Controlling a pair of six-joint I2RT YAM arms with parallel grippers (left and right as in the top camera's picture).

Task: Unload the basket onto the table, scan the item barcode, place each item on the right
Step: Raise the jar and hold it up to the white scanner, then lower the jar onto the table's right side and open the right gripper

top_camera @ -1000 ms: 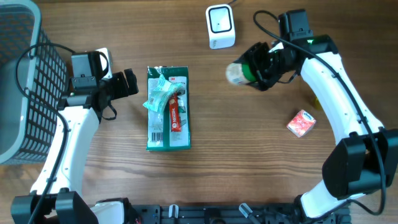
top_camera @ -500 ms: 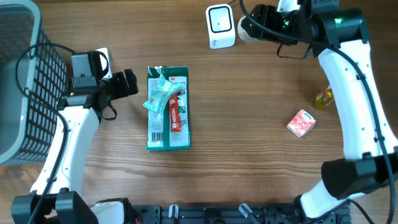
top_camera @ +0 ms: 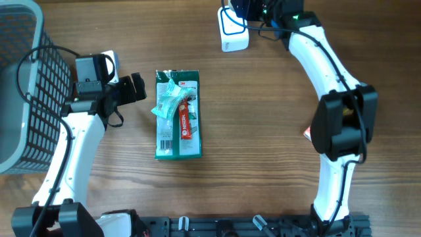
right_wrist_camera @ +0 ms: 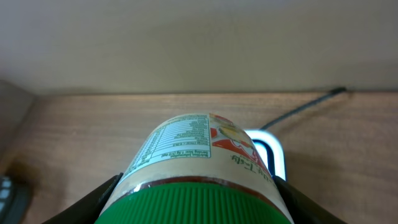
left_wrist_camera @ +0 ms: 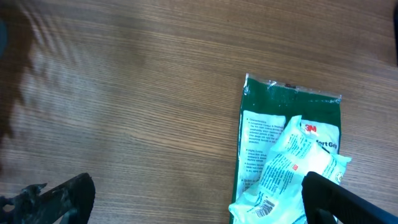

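A jar (right_wrist_camera: 186, 149) with a green ribbed lid (right_wrist_camera: 199, 202) and a printed label fills the right wrist view. My right gripper (right_wrist_camera: 196, 199) is shut on it, one dark finger (right_wrist_camera: 102, 199) on each side. Just behind the jar stands the white scanner (right_wrist_camera: 273, 155), lit. In the overhead view my right gripper (top_camera: 253, 9) reaches over the scanner (top_camera: 235, 43) at the table's back edge, and the jar is hidden there. My left gripper (top_camera: 135, 87) is open at the left, just beside the green packet (top_camera: 177, 135) and holding nothing.
A white crinkled packet (top_camera: 170, 100) and a red item (top_camera: 186, 124) lie on the green packet (left_wrist_camera: 289, 137). A grey wire basket (top_camera: 20, 85) stands at the far left. A small red packet (top_camera: 308, 134) peeks out from under my right arm.
My right arm has swung from mid-table to the back edge, carrying the jar over the scanner. The left arm and the packets have not moved.
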